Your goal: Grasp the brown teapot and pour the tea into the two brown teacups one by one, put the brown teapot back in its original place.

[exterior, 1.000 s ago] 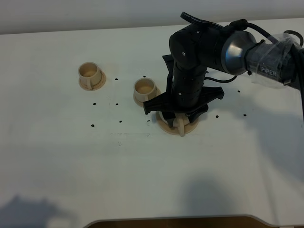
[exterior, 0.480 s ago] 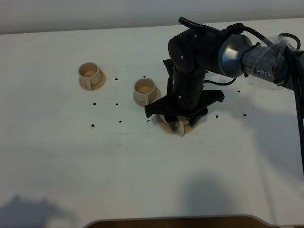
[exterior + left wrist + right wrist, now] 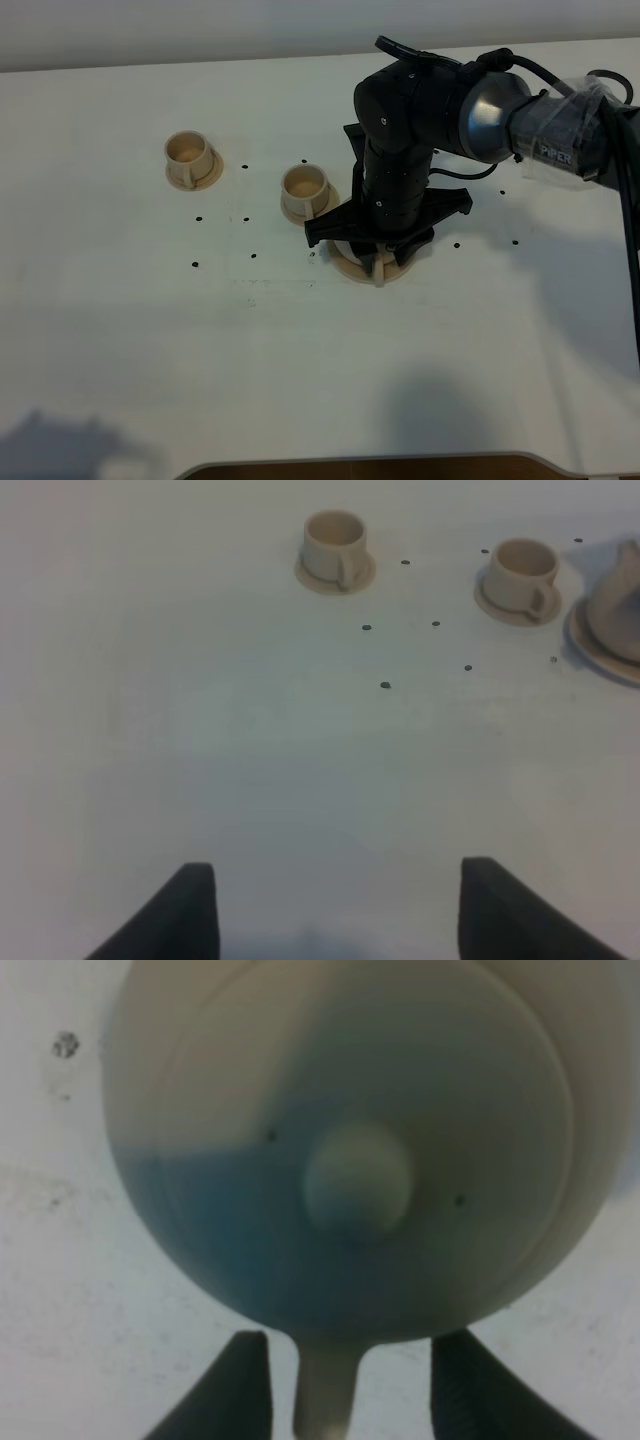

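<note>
The right gripper [image 3: 348, 1392] hangs over the brown teapot [image 3: 358, 1175], jaws apart on either side of its loop handle [image 3: 325, 1400] without touching it. The teapot sits on its saucer [image 3: 345, 268], just right of the near teacup [image 3: 306, 186], with the far teacup [image 3: 187, 152] further left. The left gripper [image 3: 335, 915] gapes wide above the white table [image 3: 200, 780].

Dim soft light, faint shadows on table [image 3: 150, 320], brown teapot [image 3: 350, 1160] blurry up close

From my console the round pale tan ceramic teapot [image 3: 350, 1150] looks matt and smooth, its lid [image 3: 440, 1080] faintly speckled. The two small tan ceramic teacups [image 3: 307, 190] [image 3: 190, 158] share that chalky finish. The white tabletop [image 3: 120, 330] is matt, lightly scuffed. The right arm's black casing [image 3: 400, 170] reads as satin plastic, its silver joint [image 3: 492, 112] as polished metal
</note>
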You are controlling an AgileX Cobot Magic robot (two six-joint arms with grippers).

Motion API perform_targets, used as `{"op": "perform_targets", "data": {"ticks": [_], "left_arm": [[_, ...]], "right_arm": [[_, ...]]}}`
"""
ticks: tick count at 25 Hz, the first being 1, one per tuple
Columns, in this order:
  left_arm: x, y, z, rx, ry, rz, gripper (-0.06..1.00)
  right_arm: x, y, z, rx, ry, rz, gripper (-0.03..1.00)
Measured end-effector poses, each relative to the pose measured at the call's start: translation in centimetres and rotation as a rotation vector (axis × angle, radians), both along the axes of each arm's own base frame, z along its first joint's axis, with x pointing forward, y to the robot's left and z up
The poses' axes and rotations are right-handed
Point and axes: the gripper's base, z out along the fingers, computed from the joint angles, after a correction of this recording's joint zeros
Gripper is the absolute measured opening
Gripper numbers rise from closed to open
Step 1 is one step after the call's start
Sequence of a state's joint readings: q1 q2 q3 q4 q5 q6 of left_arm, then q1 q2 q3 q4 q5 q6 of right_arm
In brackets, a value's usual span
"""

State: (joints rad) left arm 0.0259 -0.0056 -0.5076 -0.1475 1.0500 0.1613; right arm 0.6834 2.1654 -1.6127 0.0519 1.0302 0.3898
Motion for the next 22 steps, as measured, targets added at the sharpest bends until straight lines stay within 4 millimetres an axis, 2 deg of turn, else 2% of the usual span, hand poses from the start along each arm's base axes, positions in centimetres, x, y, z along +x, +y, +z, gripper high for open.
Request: {"op": "perform_targets", "data": {"ticks": [10,22], "left_arm": [[0.00,0.00,0.00,0.001,0.000,0.000,0.54],[0.00,0.00,0.00,0.001,0.000,0.000,0.54]], "right_arm": [[-0.01,0.18,-0.81,0.000,0.017,-0.010,0.10],[0.08,0.18,-0.62,-0.009,0.000,0.027,0.10]]}}
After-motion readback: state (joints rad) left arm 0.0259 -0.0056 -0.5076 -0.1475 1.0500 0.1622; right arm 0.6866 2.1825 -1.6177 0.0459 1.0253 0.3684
